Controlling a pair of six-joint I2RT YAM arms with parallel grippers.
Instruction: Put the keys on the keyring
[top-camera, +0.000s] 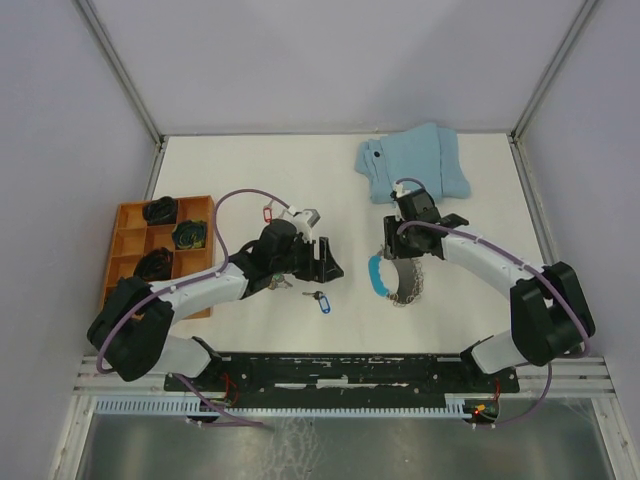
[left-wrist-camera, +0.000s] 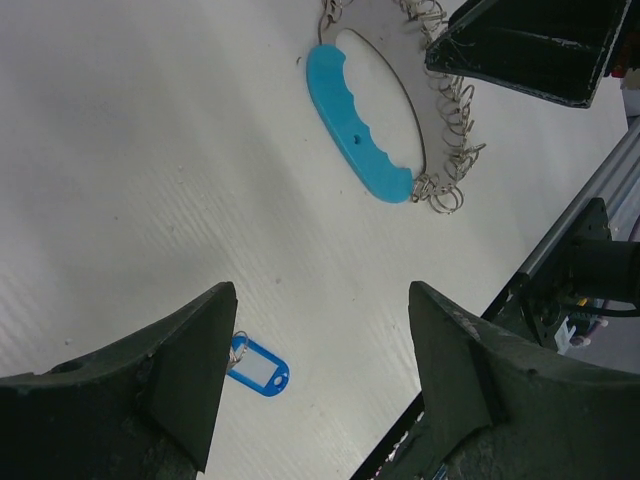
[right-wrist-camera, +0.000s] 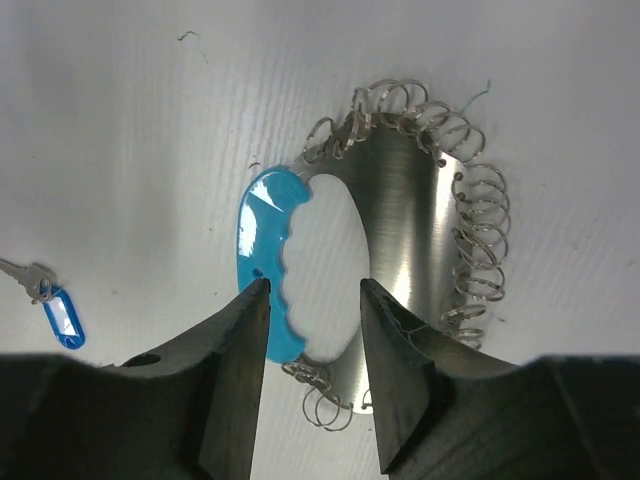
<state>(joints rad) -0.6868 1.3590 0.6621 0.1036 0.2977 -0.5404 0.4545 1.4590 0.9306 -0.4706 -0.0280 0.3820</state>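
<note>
The keyring lies flat right of centre: a grey metal loop hung with several wire rings and a bright blue curved section. In the right wrist view the keyring lies below my right gripper, which is open and empty, hovering over the blue section. A key with a blue tag lies on the table left of the keyring. My left gripper is open and empty just above that key, which shows by its left finger. A red tag lies behind the left arm.
An orange compartment tray with dark bundles stands at the left. A folded light-blue cloth lies at the back right. The right gripper shows at the top right of the left wrist view, over the keyring. The rail runs along the near edge.
</note>
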